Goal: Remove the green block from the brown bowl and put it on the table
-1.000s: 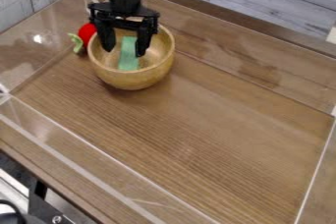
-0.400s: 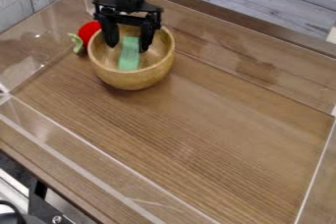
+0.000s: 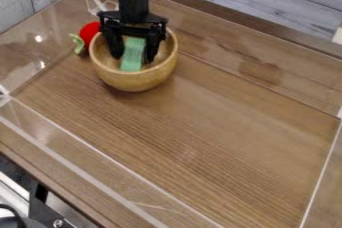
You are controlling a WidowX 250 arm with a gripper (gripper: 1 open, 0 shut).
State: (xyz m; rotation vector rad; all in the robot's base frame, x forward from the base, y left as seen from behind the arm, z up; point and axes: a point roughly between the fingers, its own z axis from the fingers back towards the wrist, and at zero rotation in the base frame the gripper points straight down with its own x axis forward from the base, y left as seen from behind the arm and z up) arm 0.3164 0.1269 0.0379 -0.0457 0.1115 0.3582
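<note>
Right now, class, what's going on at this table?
A robot arm has its tool open over the brown bowl, its fingers reaching down on either side of the green block. The block lies inside the bowl, not yet out on the table. A red object sits beside the bowl.

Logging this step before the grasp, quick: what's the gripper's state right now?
Gripper: open, jaws apart over the brown bowl, around the green block; no grip on it visible.
</note>
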